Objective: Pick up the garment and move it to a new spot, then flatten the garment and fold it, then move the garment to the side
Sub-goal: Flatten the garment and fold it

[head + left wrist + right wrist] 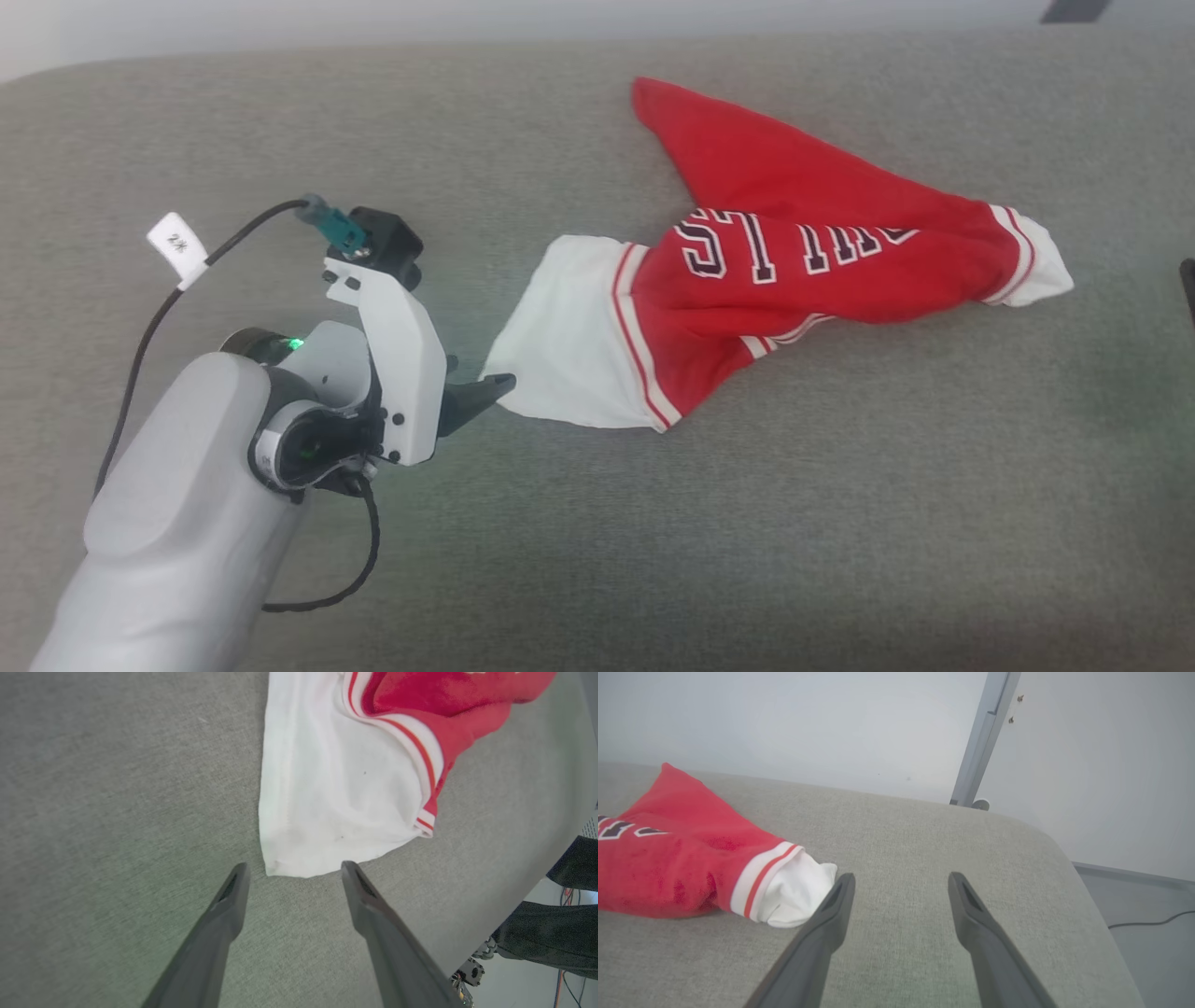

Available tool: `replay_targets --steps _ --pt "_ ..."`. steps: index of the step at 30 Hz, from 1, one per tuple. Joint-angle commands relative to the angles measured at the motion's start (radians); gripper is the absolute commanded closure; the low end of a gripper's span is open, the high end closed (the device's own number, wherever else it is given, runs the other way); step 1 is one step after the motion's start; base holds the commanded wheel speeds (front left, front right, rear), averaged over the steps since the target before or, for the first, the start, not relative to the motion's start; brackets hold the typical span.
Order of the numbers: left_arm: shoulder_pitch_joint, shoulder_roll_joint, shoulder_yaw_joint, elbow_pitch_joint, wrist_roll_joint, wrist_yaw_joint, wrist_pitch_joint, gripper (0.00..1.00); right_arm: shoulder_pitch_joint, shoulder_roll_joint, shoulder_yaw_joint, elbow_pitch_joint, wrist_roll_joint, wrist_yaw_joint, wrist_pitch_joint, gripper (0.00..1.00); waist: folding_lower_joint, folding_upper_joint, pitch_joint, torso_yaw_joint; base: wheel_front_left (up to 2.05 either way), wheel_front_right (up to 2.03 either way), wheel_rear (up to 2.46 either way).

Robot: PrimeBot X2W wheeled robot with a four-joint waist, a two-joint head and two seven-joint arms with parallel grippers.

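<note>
Flattening seems barely started, garment (794,280) bunched and unfolded; left gripper (294,868) jaws wide open, empty, at its 8 o'clock sleeve, right gripper (901,877) likewise at 3 o'clock.

The red garment (784,252) with white sleeves lies bunched and twisted on grey fabric.

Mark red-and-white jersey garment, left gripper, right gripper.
red-and-white jersey garment (822,299), head view, red body fabric.
left gripper (294,865), left wrist view, midway between fingertips.
right gripper (901,875), right wrist view, midway between fingertips.
</note>
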Motion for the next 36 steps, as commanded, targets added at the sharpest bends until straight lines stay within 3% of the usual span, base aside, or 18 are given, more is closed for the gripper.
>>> replay_targets --steps 1,9,10,12,16,24,31,36 --pt "-0.019 0.002 -0.007 0.009 -0.005 0.002 0.029 0.0 0.028 0.022 -0.03 -0.022 -0.024 -0.001 -0.005 0.0 0.0 0.0 0.024 -0.034 0.0 0.0 0.0" --pt "-0.037 -0.029 -0.022 0.101 -0.022 0.019 0.051 0.0 0.069 0.072 -0.103 -0.068 -0.074 -0.001 0.002 0.0 0.0 0.0 0.063 -0.074 0.0 0.0 0.0" --pt "-0.035 -0.036 -0.028 0.119 -0.025 0.017 0.05 0.15 0.073 0.076 -0.111 -0.074 -0.08 -0.001 0.005 0.0 0.0 0.0 0.066 -0.076 0.0 0.0 0.0" --pt "-0.042 -0.052 -0.025 0.146 -0.039 0.014 0.038 1.0 0.078 0.084 -0.124 -0.084 -0.089 -0.001 0.013 0.0 0.0 0.0 0.069 -0.08 0.0 0.0 0.0" --pt "-0.074 -0.052 -0.031 0.179 -0.021 0.006 -0.002 1.0 0.086 0.101 -0.149 -0.099 -0.107 -0.001 0.028 0.0 0.0 0.0 0.066 -0.075 0.0 0.0 0.0" --pt "-0.123 0.02 0.026 0.227 -0.008 0.001 -0.121 1.0 0.13 0.131 -0.187 -0.126 -0.133 -0.001 0.052 0.0 0.0 0.0 0.04 -0.048 0.0 0.0 0.0" --pt "-0.112 0.156 0.043 0.252 0.099 0.07 -0.193 1.0 0.157 0.139 -0.206 -0.155 -0.14 -0.001 0.074 0.0 0.0 0.0 0.035 -0.045 0.0 0.0 0.0" --pt "-0.093 0.185 0.028 0.275 0.152 0.1 -0.237 1.0 0.17 0.133 -0.207 -0.173 -0.145 -0.001 0.094 0.0 0.0 0.0 0.033 -0.043 0.0 0.0 0.0"
